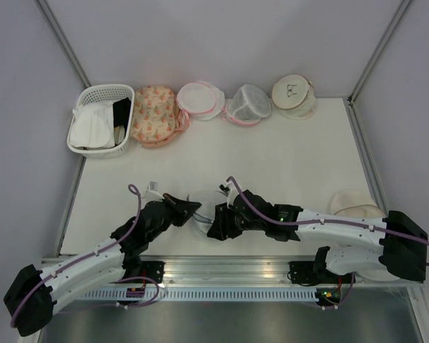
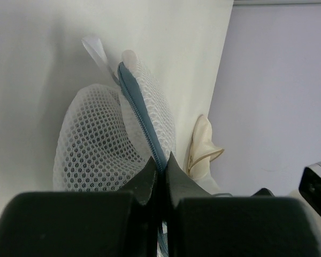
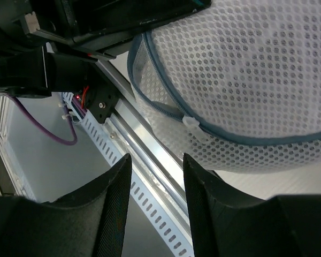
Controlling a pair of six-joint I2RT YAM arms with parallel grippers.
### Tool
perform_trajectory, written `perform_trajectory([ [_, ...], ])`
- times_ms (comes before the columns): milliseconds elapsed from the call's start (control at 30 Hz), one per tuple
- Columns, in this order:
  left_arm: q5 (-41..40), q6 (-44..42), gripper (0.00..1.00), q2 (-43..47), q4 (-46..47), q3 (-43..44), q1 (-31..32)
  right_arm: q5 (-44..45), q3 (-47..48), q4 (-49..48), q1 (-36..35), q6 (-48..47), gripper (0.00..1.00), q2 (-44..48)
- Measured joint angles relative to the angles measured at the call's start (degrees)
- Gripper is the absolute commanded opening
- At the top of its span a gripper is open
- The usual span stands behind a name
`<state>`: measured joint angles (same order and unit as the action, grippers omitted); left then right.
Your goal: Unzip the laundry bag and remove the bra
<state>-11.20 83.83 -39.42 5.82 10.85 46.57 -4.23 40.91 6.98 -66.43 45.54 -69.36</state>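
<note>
Laundry bag [image 2: 104, 144], the round drum of white translucent mesh with a grey-blue zipper rim, sits at the near edge of the white table [image 1: 272, 157], between the two black grippers and mostly hidden by them from above. The left gripper [image 2: 160, 166] is clenched on the zipper band, its two fingers pinching the blue tape where it runs down into them. The right gripper [image 3: 156, 176] is released, its fingers apart with nothing between them, hovering just below the bag's rim where a small pale tab, probably the zipper pull [image 3: 191, 122], sits on the blue line. No black bra shows through the mesh in any view, but the zipper looks partly open, its blue tape parting into two edges beyond the pale tab. The likely trouble from here is that the right fingers close on mesh or tape instead of the small pull, since it lies flat against the fabric; a pull then would drag the whole light bag, or tear it out of the left pinch, perhaps off the table edge. In the left wrist view the bag stands on edge, its zipper seam running as a long line away from the fingers toward the far wall, the flat faces turned sideways.
</note>
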Motion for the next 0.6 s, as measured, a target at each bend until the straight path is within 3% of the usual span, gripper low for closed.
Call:
perform_trajectory([
  [300, 2.0, -0.2, 0.02, 1.6, 3.1, -1.9, 0.0, -1.8, 0.3, -4.6, 0.0, 0.1, 0.48, -6.4],
  [600, 2.4, -0.2, 0.02, 3.8, 3.6, -2.8, 0.0, -0.3, -0.5, -4.9, 0.5, 0.3, 0.48, -5.3],
])
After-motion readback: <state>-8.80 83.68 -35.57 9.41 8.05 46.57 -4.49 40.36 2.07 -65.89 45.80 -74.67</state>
